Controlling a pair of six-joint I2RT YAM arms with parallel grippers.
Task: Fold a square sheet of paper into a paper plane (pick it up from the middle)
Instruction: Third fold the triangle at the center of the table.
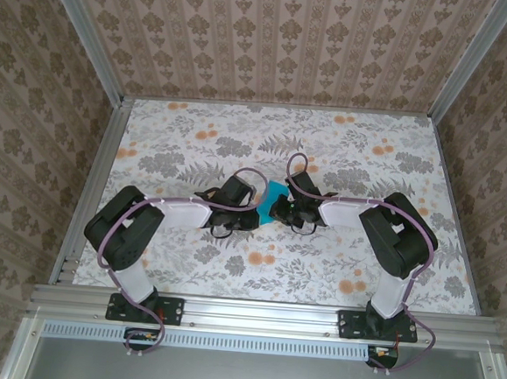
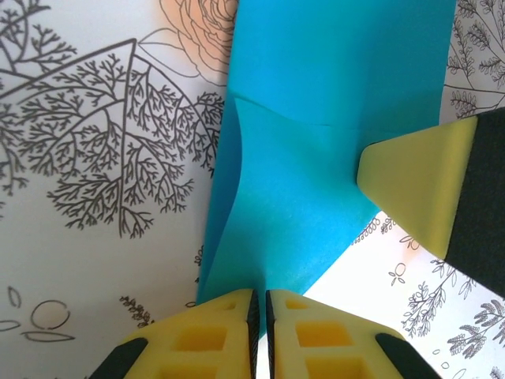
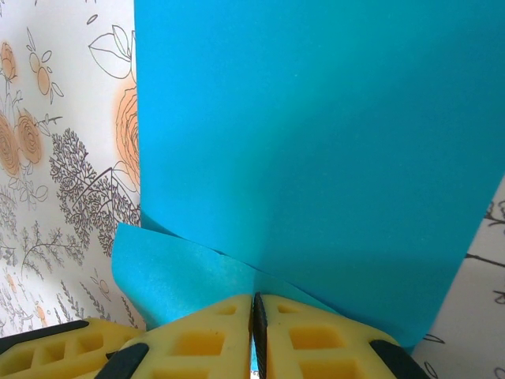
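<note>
Where the two arms meet near the middle of the table (image 1: 186,149), about midway between its left and right edges, the square sheet of paper (image 1: 276,193) sits between them. The left gripper (image 2: 260,304) has its yellow pads (image 2: 209,335) almost together, and the sheet's lower edge runs down into the thin slit between them, not yet nipped there. The right gripper (image 3: 256,309) is not yet pinched tight on the paper either (a second teal layer juts out to the left beneath the main sheet). In the left wrist view a shallow crease (image 2: 316,125) crosses the paper, and one yellow fingertip (image 2: 418,189) of the right gripper rests against its right edge.
</note>
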